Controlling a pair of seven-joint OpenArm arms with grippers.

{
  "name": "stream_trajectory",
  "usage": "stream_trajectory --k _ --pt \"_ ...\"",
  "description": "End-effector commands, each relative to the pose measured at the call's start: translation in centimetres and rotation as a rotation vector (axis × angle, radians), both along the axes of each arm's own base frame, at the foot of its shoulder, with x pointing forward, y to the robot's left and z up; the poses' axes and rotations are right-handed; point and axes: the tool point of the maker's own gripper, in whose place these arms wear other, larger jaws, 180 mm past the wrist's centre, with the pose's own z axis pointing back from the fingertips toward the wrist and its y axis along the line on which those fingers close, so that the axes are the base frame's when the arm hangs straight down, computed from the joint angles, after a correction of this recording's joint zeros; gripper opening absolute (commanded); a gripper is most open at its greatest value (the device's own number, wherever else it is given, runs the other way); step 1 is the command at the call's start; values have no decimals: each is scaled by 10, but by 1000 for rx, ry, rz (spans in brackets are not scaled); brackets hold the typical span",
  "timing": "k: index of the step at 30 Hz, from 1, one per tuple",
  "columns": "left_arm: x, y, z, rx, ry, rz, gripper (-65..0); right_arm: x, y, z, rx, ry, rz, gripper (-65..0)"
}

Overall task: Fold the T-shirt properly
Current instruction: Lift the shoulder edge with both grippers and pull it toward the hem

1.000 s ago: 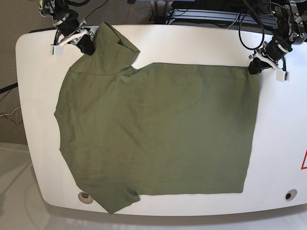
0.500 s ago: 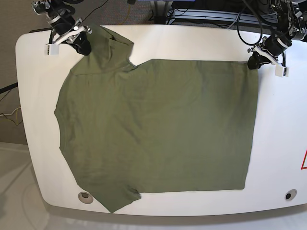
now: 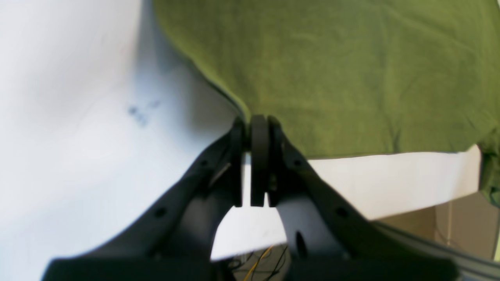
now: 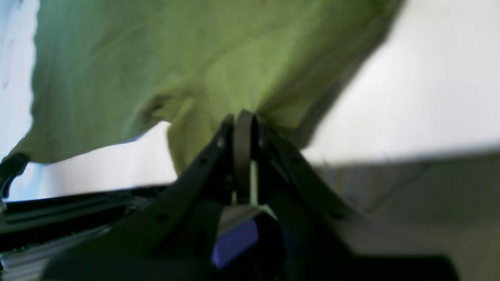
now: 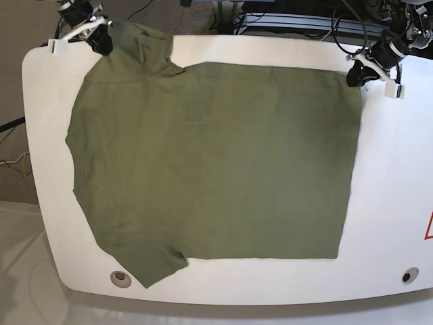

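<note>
The olive-green T-shirt (image 5: 210,159) lies spread over the white table (image 5: 389,203), collar side to the left, hem to the right. My left gripper (image 5: 354,74) is shut on the shirt's far hem corner at the table's back right; the left wrist view shows that gripper (image 3: 254,125) pinching the cloth edge (image 3: 351,78). My right gripper (image 5: 105,40) is shut on the far sleeve at the back left, lifting it over the table's rear edge. The blurred right wrist view has that gripper (image 4: 242,121) closed on bunched green fabric (image 4: 175,70).
The shirt's near sleeve (image 5: 152,264) lies close to the front table edge beside a round hole (image 5: 121,277). A second hole (image 5: 406,275) sits at the front right. Cables and dark rails (image 5: 291,24) run behind the table.
Both grippers have pulled the shirt's far edge toward the back of the table. The whole shirt slid back and slightly left, and the far sleeve now reaches past the rear edge.
</note>
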Motion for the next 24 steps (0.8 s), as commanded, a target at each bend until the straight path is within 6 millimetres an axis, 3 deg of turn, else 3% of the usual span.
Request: stream_trajectory --k 1,4,14,16,24 --pt "5 -1 12 6 -40 -18 -650 2 0 11 6 -33 4 -650" --pt "3 -3 14 7 -40 -25 -650 1 3 12 15 -35 8 -650" --pt "25 -2 27 8 -110 -19 -650 24 13 27 -13 -107 64 -650" --pt "44 -1 35 2 -164 -5 -650 42 10 35 -32 -160 65 -650" --pt "72 -1 51 -4 -240 3 -650 80 3 48 -66 -249 81 -650"
